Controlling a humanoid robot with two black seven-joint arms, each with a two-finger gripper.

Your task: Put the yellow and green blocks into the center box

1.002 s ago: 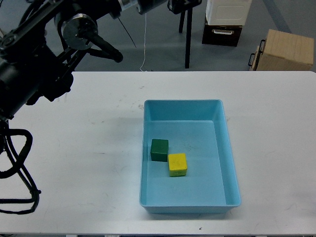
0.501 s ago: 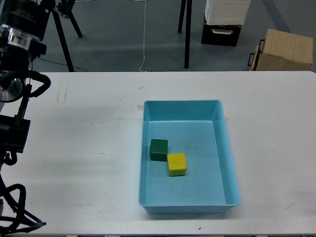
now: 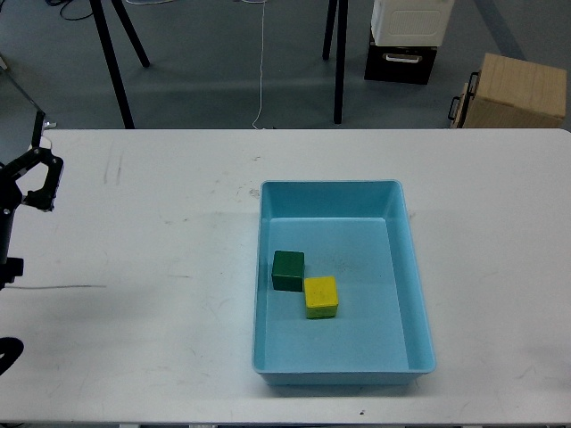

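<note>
A light blue box (image 3: 416, 294) lies on the white table, right of centre. Inside it a dark green block (image 3: 288, 270) and a yellow block (image 3: 321, 297) rest on the floor, touching at one corner. My left gripper (image 3: 37, 171) shows at the far left edge, well away from the box. It is small and dark, holds nothing that I can see, and its two fingers are spread open. My right gripper is out of view.
The white table (image 3: 161, 267) spreads around the box. Behind its far edge are black tripod legs (image 3: 111, 62), a black and white case (image 3: 406, 40) and a wooden cabinet (image 3: 516, 89) on the floor.
My left arm has pulled back to the left and down, out of most of the view. Only its end shows at the left edge now. The blocks and the box have not moved.
</note>
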